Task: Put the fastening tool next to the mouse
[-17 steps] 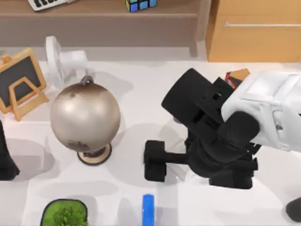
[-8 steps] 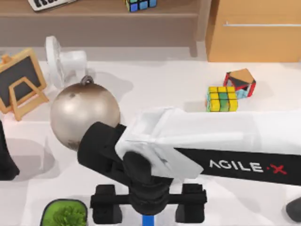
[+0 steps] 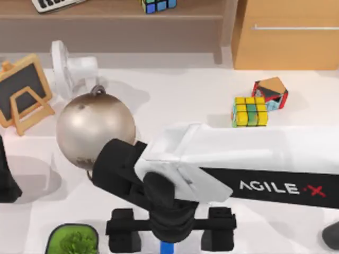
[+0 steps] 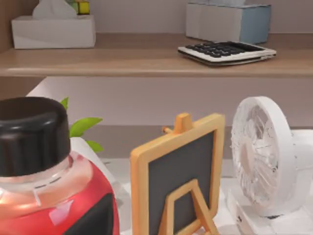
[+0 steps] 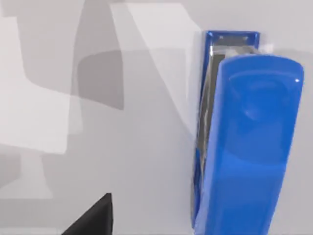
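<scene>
The fastening tool (image 3: 167, 248), a narrow bright-blue stapler, lies at the table's front edge, largely covered by my right arm. In the right wrist view the fastening tool (image 5: 247, 142) fills the frame lengthwise, close below the camera. My right gripper (image 3: 170, 242) hangs right over it, open, with one black finger (image 3: 123, 236) on each side of the tool. A black fingertip (image 5: 93, 219) shows well apart from the stapler. The mouse (image 3: 332, 236) is a dark-grey rounded lump cut off at the front right edge. My left arm stays parked at the table's left.
A metallic globe (image 3: 95, 130) stands just behind and left of the right gripper. A green plant (image 3: 73, 241) sits at the front left. A small chalkboard (image 3: 24, 91), a white fan (image 3: 74, 65) and a black-capped red bottle (image 4: 46, 196) are at the left. Two puzzle cubes (image 3: 249, 111) lie at the back right.
My right arm swung from the right middle of the table to the left and forward, over the blue stapler. In the last half second it only shifted slightly.
</scene>
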You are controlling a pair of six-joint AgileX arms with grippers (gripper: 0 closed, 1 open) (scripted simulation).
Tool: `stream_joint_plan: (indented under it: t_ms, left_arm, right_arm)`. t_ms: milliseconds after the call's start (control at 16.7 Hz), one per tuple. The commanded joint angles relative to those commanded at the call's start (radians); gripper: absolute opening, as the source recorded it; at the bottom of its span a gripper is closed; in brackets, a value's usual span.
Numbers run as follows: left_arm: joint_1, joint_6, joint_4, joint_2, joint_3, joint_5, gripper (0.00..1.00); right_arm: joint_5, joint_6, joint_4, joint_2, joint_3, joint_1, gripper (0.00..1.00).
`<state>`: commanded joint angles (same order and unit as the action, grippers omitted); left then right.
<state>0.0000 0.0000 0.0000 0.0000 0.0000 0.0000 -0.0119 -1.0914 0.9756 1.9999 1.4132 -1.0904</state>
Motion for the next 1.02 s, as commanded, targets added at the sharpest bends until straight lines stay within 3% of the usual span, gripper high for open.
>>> stream_joint_plan:
  t_ms: [720, 1020]
  left_arm:
    - [0.0, 0.0, 0.0, 0.0, 0.0, 0.0, 1.0]
    - [0.0, 0.0, 0.0, 0.0, 0.0, 0.0, 1.0]
  right_arm:
    - [0.0, -0.014, -0.154, 0.093, -0.061, -0.014, 1.0]
    - [0.0, -0.014, -0.154, 0.093, -0.061, -0.014, 0.62]
